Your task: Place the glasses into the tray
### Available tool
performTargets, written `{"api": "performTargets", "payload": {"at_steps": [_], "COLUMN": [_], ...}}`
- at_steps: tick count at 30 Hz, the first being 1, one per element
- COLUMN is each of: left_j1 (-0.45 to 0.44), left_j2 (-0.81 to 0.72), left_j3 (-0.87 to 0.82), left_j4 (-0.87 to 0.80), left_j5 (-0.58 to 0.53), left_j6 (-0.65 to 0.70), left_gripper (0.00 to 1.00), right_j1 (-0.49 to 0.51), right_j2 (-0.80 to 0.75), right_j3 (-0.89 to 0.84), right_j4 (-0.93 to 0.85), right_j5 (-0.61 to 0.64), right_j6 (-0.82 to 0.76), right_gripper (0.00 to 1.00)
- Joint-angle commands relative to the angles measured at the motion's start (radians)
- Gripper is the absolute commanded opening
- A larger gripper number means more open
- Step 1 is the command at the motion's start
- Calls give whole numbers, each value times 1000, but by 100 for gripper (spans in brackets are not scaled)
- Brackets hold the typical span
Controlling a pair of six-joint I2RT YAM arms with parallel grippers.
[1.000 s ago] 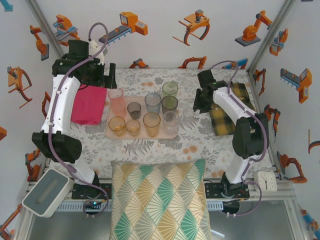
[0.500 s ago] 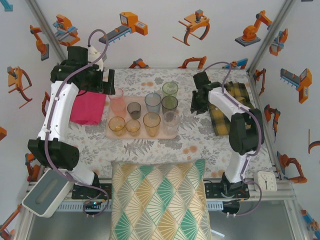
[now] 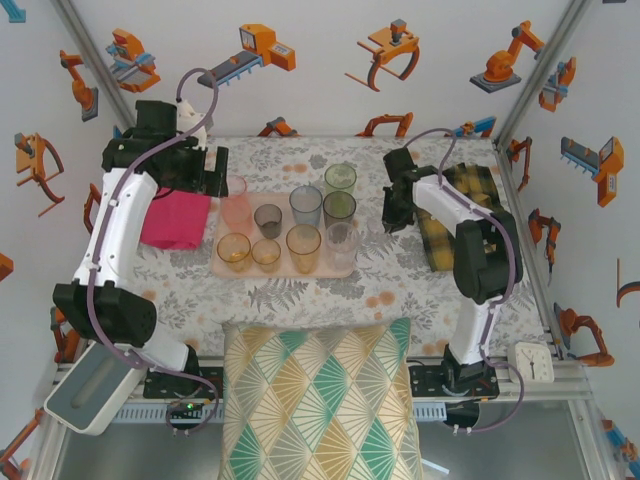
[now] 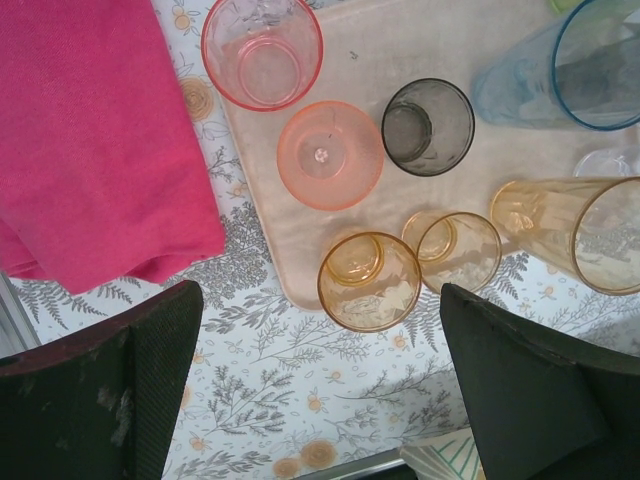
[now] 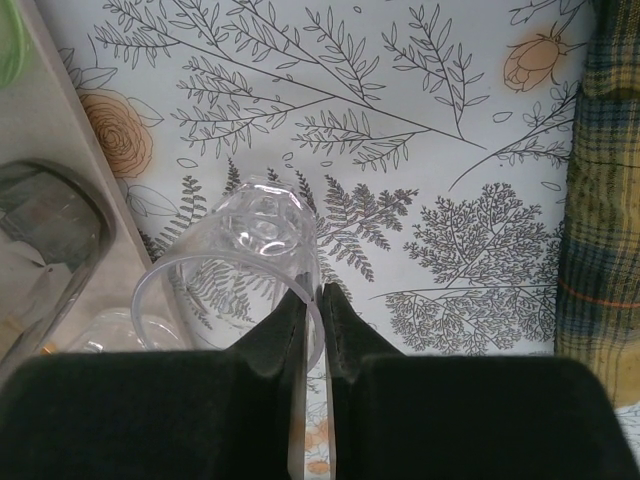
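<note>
We pinch the clear glass [image 5: 262, 235] at its rim, just off the tray [image 5: 50, 120]
The fingers of our right gripper [image 5: 313, 300] clamp its wall, beside the tray edge; our left gripper [image 4: 320, 335] hangs spread wide by the tray's far left corner. We judge this thin pinch may let it swing into the grey glass [image 5: 40, 225].

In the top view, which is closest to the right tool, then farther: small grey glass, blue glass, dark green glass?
1. dark green glass, right side of the tray, beside the right tool holding a clear glass.
2. blue glass, middle.
3. small grey glass, left of middle.
</note>
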Motion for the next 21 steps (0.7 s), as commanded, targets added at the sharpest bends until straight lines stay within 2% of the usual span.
{"api": "performTargets", "payload": {"at_steps": [1,7,21], "left_j1": [10,14,19], "left_j2": [-44,-59,-96], "left_j3": [-15,-19,-52], "left_j4": [15,17,35], "left_j5": [-3,-3,12], "left_j6": [23,23,11], "left_gripper": [94,94,94], "right_j1": [4,4,3], "right_j2": [12,-20,-189], "right_j3": [35,38,158], "right_j4": [-19,-43,-216], "right_j5": [28,44,110], "right_j6": [-12,-10,-10], "right_gripper": [5,0,0]}}
